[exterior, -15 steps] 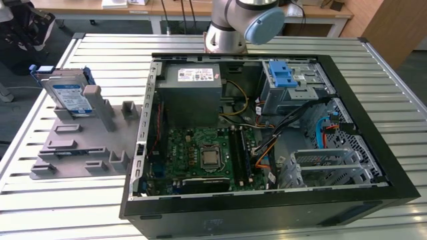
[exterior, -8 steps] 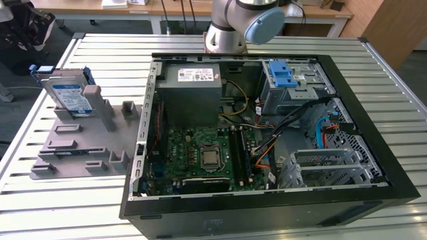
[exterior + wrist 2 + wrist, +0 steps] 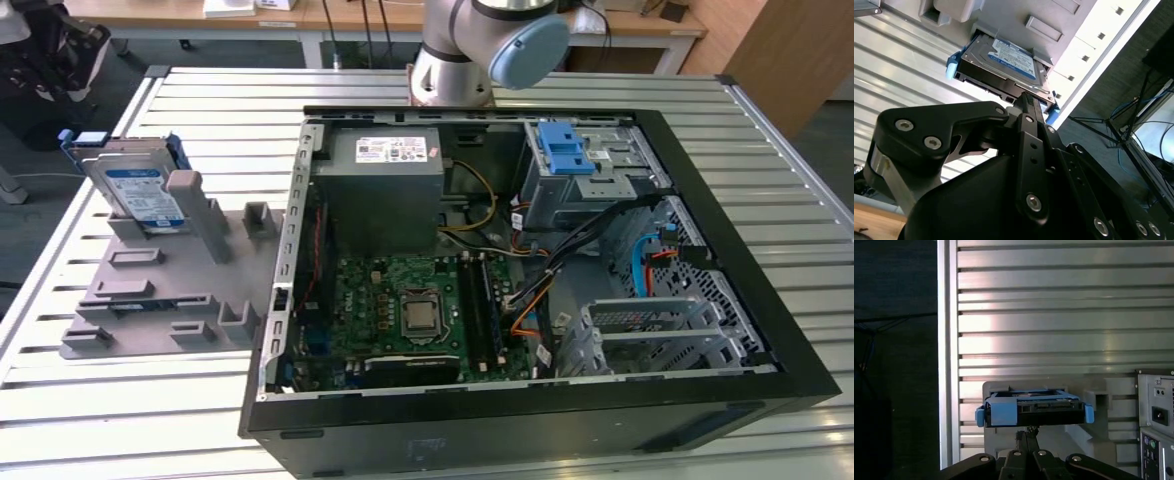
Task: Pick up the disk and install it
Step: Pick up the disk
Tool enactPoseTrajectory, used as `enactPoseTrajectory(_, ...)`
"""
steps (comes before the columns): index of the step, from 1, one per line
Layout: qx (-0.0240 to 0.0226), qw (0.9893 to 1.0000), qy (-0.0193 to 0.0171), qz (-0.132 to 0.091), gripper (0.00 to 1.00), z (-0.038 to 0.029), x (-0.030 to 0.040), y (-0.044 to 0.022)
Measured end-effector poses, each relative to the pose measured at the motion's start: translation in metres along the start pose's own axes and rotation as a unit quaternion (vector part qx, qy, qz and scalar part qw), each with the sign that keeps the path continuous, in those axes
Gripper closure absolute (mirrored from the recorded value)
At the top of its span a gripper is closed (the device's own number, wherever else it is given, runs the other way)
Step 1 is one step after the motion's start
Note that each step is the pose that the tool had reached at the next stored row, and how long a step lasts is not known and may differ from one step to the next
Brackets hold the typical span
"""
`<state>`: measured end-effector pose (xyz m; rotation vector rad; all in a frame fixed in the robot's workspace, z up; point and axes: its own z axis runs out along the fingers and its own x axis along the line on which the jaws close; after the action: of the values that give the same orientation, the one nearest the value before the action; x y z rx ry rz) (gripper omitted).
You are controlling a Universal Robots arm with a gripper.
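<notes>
Gripper [image 3: 1027, 430], closed, faces disk [image 3: 1034, 408] standing in grey holder [image 3: 147, 290] slot

Silver-grey arm [image 3: 447, 62], pale blue joint cap [image 3: 530, 48], matte black jointed pincer [image 3: 1026, 100], round silver screws [image 3: 1034, 202]

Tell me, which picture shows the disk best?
The second wrist view: the disk is close, with its label face and edge showing. The first wrist view shows it edge-on in its blue bracket. The exterior view shows it far off, standing in a grey holder.
</notes>
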<state>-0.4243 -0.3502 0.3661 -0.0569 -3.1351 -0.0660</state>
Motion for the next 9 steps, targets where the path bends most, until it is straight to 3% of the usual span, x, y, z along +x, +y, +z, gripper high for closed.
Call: enactPoseTrajectory(9, 0.0002, 0.9993, 0.0016, -0.036, 0.89, -0.0001, 0.0002, 0.0)
